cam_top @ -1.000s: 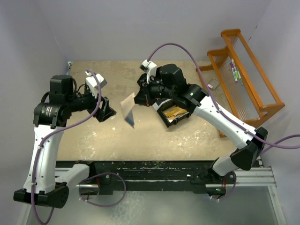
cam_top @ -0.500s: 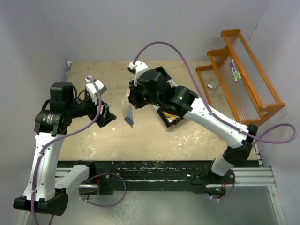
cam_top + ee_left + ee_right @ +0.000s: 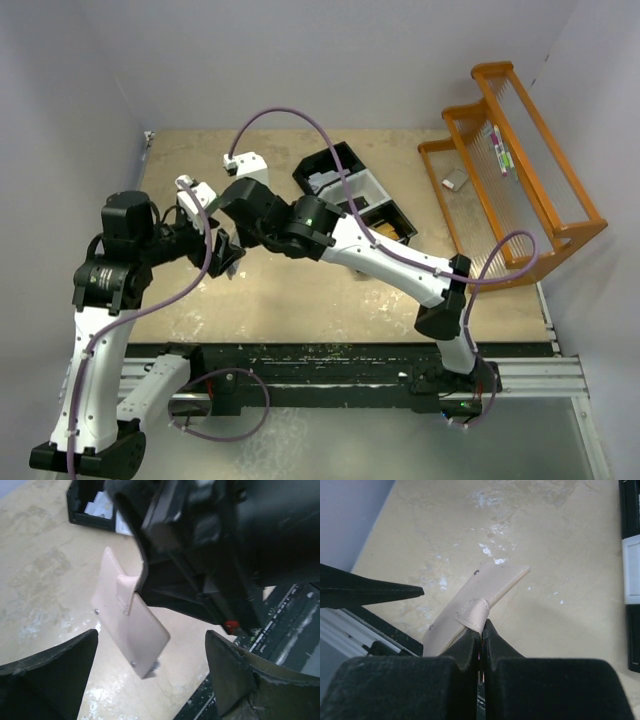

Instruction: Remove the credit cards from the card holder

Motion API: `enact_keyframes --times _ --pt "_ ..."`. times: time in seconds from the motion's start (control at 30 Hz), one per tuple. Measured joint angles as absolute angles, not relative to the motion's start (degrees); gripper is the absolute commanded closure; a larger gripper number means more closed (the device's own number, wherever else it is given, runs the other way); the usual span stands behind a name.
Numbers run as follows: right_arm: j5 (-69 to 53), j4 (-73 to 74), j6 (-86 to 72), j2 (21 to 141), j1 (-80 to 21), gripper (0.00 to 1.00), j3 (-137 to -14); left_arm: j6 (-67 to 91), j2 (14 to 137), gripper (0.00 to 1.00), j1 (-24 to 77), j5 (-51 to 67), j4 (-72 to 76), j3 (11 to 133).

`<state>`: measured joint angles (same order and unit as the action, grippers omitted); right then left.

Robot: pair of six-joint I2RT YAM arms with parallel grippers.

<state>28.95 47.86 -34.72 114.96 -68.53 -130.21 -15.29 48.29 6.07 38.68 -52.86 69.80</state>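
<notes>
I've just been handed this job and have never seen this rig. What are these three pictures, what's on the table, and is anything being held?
The machine is a left arm and a right arm bolted at the near edge of the table, each ending in a two-finger gripper. The wide picture looks down from above and behind them. The other two come from a camera on each wrist. The right gripper is shut on the strap of the tan card holder, which seems to hang clear of the table. The left gripper faces it, fingers wide open, touching nothing. Further back are a black compartment tray and an orange rack. No card shows.
</notes>
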Motion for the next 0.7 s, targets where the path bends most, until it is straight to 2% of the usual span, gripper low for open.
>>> enact_keyframes --times 0.13,0.33,0.43,0.7 --pt "28.38 47.22 -36.71 113.01 -68.99 1.0 -129.19 -15.09 45.01 0.22 6.07 36.1 -50.28 67.31" --pt "25.89 46.17 -38.33 109.71 -68.86 1.0 -128.46 -15.0 42.22 0.5 6.07 33.54 -48.16 66.08" --pt "24.18 45.06 -38.89 107.81 -68.55 1.0 -126.85 -14.76 41.12 0.59 6.07 32.08 -46.94 65.87" --pt "18.15 42.28 -38.98 104.97 -68.42 1.0 -123.22 -13.98 39.9 0.68 6.07 31.35 -45.89 65.73"
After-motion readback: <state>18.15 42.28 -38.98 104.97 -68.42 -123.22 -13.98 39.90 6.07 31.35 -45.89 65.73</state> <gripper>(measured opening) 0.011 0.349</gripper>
